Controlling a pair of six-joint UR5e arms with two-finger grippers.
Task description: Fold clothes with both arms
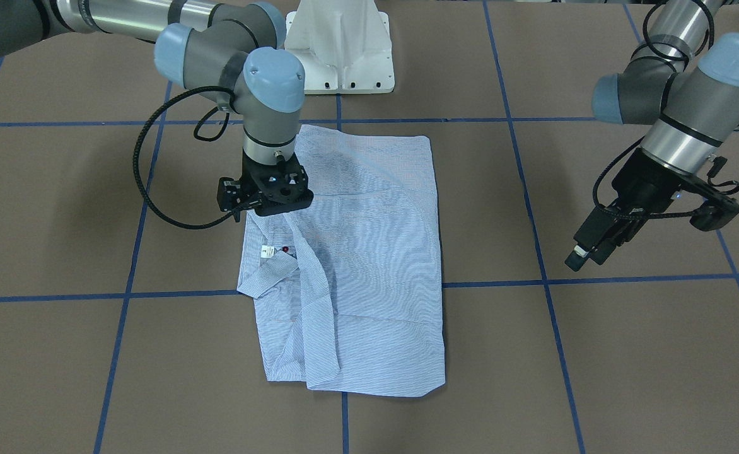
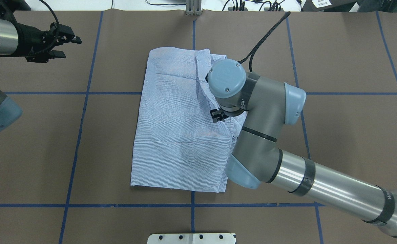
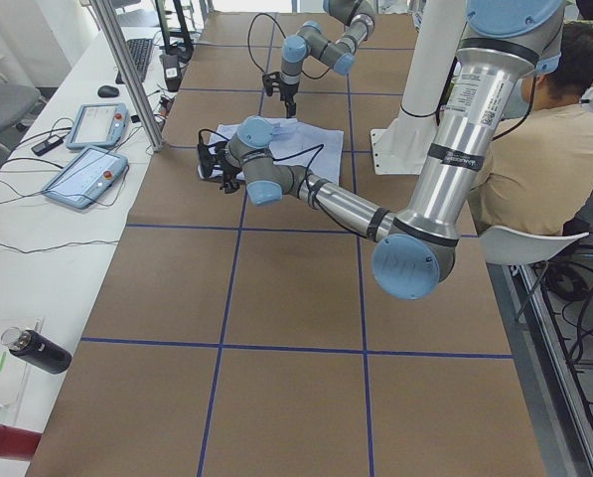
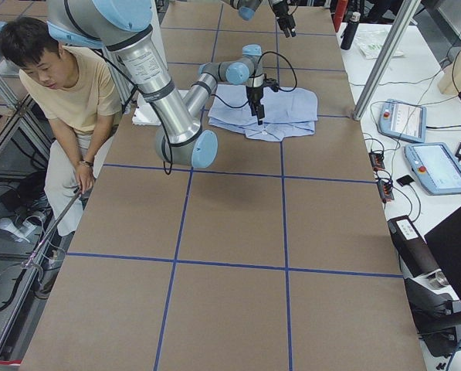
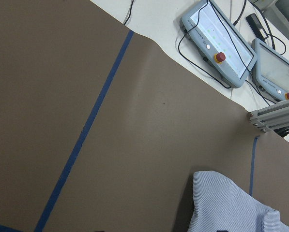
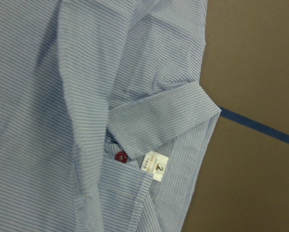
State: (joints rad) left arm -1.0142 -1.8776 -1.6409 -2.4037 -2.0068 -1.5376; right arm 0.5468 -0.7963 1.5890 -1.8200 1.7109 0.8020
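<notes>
The light blue pinstriped shirt (image 1: 369, 252) lies folded into a tall rectangle in the middle of the table (image 2: 174, 128). Its collar, white neck label (image 1: 267, 251) and a red button (image 1: 285, 250) show at one edge; up close the label (image 6: 155, 166) sits beside the button (image 6: 120, 156). My right gripper (image 1: 272, 198) points straight down over the shirt's collar side (image 2: 218, 115). Its fingers are hidden under the wrist, so I cannot tell their state. My left gripper (image 2: 68, 45) hangs open over bare table, well off the shirt (image 1: 587, 255).
The white pedestal base (image 1: 339, 50) stands at the robot's edge of the table. A person (image 4: 68, 85) sits beside that edge. Teach pendants (image 5: 217, 43) and an aluminium post (image 4: 384, 54) line the far side. Blue tape lines (image 1: 344, 290) cross the brown table.
</notes>
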